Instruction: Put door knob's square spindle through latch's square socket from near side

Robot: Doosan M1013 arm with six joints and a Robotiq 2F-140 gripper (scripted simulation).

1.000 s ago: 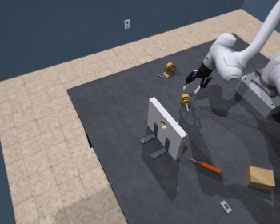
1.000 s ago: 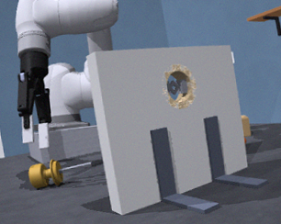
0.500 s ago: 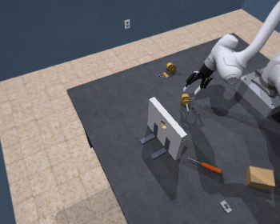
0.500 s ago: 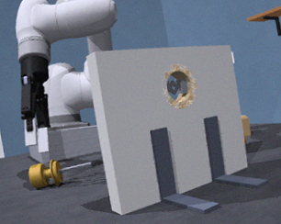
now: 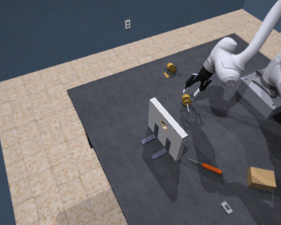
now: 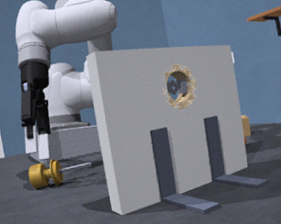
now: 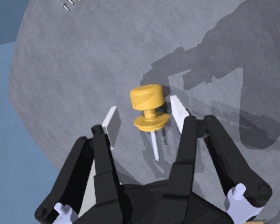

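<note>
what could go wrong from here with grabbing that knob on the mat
1. The door knob lies on its side on round parts, so if one finger of the open claw touches first, it may roll away.
2. Its thin spindle points back toward the claw; a grasp there rather than on the knob body could tilt it and spoil alignment with the latch socket.
3. A second knob lies nearby; drifting toward it would pick the wrong part.
</note>
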